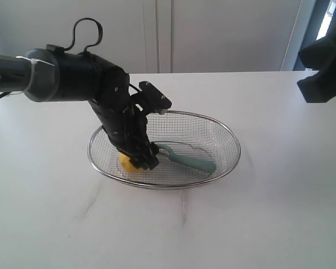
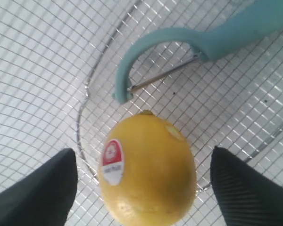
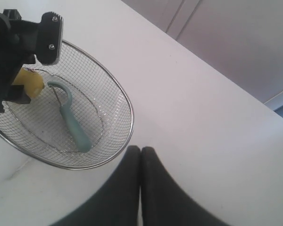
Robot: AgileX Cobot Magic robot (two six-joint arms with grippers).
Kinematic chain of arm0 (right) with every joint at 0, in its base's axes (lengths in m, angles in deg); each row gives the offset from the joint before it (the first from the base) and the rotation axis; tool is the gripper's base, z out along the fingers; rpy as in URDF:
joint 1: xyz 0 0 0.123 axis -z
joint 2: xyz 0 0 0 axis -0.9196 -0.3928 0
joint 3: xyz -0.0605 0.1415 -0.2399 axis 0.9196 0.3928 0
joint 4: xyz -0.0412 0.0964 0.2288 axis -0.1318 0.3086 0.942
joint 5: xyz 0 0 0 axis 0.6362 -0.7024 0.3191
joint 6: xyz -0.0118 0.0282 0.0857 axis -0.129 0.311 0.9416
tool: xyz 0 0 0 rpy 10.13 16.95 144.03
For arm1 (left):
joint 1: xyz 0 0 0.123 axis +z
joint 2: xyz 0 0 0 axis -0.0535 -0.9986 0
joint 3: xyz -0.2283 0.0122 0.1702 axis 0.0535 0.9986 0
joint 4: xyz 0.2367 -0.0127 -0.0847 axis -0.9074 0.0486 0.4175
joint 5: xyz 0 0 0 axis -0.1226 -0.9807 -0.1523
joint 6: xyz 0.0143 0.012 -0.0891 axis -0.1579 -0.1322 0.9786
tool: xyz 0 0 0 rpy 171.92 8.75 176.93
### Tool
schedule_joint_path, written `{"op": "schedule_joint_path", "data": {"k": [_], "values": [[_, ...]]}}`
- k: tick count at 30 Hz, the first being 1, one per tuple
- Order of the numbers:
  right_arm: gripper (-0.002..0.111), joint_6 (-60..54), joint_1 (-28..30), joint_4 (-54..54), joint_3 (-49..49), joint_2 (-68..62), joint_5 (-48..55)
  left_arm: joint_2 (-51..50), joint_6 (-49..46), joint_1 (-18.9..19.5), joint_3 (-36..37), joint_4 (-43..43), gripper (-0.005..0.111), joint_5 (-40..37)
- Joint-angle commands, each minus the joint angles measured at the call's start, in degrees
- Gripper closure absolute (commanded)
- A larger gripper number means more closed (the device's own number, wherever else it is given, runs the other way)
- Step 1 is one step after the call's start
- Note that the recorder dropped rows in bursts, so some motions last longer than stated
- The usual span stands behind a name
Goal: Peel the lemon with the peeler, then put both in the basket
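Basket [image 1: 219, 140] on bench [image 1: 280, 213], holding lemon [image 2: 148, 172], peeler [image 2: 179, 40] just beside it. Left fingers [image 2: 42, 188] spread astride lemon, not touching. Right fingers [image 3: 132, 179] pressed together.

Shiny wire-mesh basket [image 1: 224, 140], smooth matt plastic peeler [image 1: 193, 162], glossy dimpled lemon [image 2: 148, 172].

- Left arm [image 1: 73, 78] — matte black tubular housing, fat grey collar [image 1: 42, 75] at its 9 o'clock end, white lettering beyond it, cut off by the frame edge.
- Black cable [image 1: 87, 28] loops over the housing at 12 o'clock.
- Left gripper [image 1: 139, 162] — black, blocky bracket with small silver screws [image 3: 51, 33].
- Its fingers [image 2: 37, 193] — black wedges, fine ribbed pad texture.
- Right arm [image 1: 325, 61] — dark angular silhouette at 3 o'clock in the exterior view, detail unreadable.
- Right gripper [image 3: 141, 153] — two smooth dark straight-edged, tapering fingers.
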Motion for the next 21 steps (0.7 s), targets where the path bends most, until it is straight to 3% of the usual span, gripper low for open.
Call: {"op": "schedule_joint_path", "data": {"k": [1, 10, 15, 21], "values": [[0.108, 0.46, 0.01, -0.28, 0.16, 0.09, -0.76, 4.12, 0.73, 0.22, -2.49, -0.01, 0.03, -3.7], [0.108, 0.58, 0.01, -0.16, 0.16, 0.09, -0.76, 13.16, 5.69, 0.22, -6.31, -0.01, 0.035, -16.17], [0.108, 0.58, 0.01, -0.16, 0.16, 0.09, -0.76, 18.76, 5.69, 0.22, -6.45, 0.11, 0.066, -25.85], [0.108, 0.59, 0.01, -0.16, 0.16, 0.09, -0.88, 25.66, 5.23, 0.22, -6.45, 3.01, 0.104, -31.32]]}}
